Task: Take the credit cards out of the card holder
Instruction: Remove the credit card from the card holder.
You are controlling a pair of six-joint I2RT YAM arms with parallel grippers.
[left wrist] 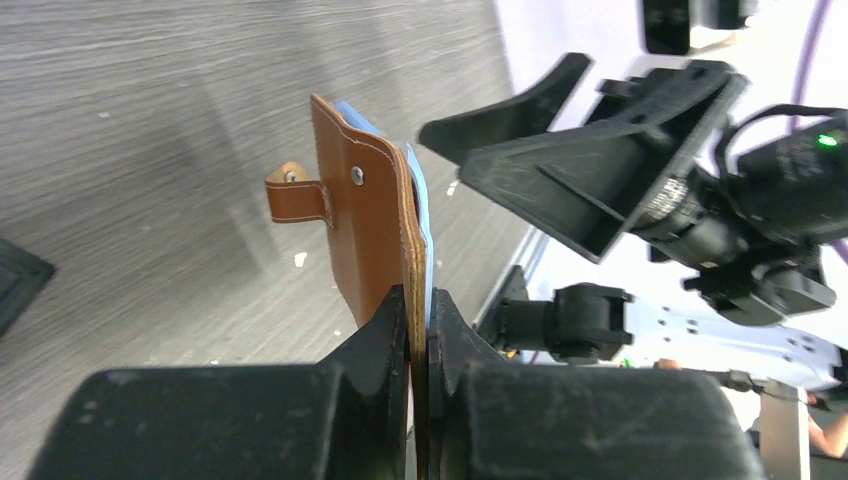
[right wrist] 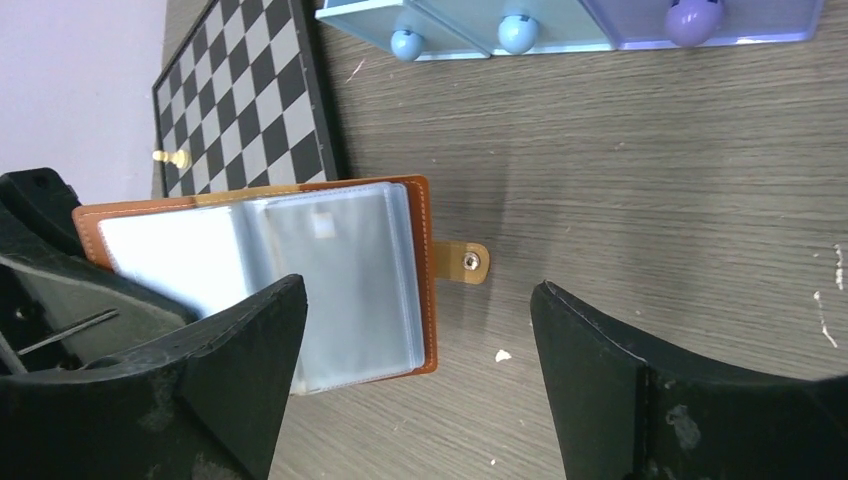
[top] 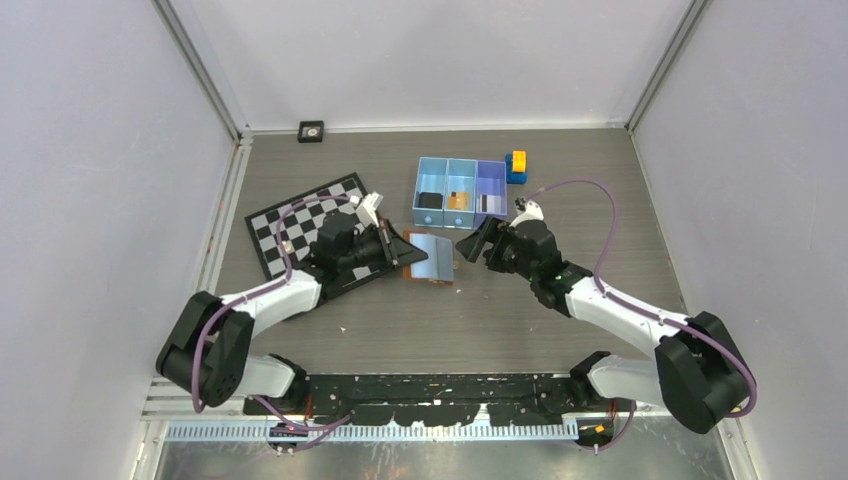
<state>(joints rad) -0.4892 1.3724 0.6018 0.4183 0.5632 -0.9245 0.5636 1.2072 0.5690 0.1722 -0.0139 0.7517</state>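
brown card holder (left wrist: 368,235) sits pinched by one edge in the left gripper (left wrist: 420,315), so the wide-open, empty right gripper (right wrist: 418,310) could nudge it loose.

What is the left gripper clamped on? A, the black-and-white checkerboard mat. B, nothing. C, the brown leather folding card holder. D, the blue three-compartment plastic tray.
C: the left gripper is pinched shut on the edge of the brown leather folding card holder, seen in its wrist view.
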